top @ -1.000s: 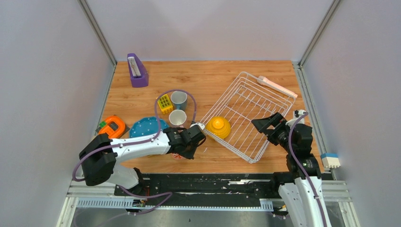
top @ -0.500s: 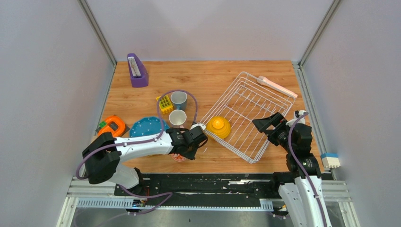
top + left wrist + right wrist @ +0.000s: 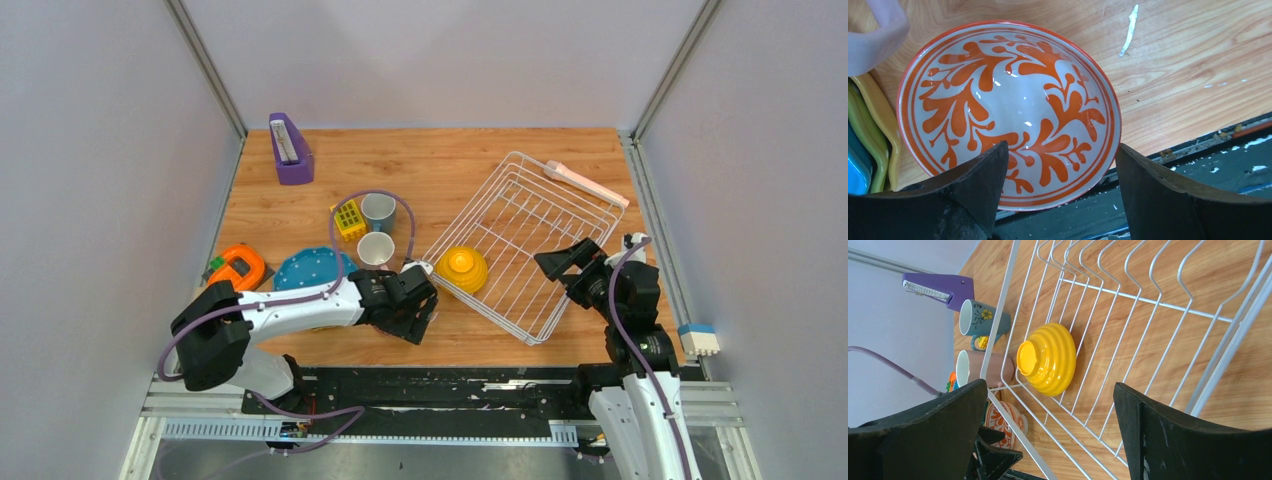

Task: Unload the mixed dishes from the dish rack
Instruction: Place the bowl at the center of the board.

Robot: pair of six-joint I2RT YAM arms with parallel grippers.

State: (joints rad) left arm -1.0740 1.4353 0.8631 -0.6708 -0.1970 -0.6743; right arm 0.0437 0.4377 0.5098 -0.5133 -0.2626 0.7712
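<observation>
Only wrist views show the red-rimmed bowl (image 3: 1008, 100) below the spread left gripper (image 3: 1062, 150).

A robot lab cell: plain grey panels (image 3: 100, 150) (aluminium-framed) enclose a wooden table (image 3: 450, 165).

Item: red-rimmed bowl (image 3: 1008, 110). My left claw (image 3: 413, 312) is covering it in the overhead view. In the left wrist view my own finger (image 3: 973, 200) is hiding its near rim.

Item: stacked plates (image 3: 875, 115), left of the bowl. The picture's edge is cutting them down to slivers.

Item: pink mug (image 3: 873, 30), beyond the bowl's left side. It is showing only as a blurred, cropped bit.

Item: dish rack (image 3: 1148, 300), right of the bowl. The right wrist view is cropping its far sides.
</observation>
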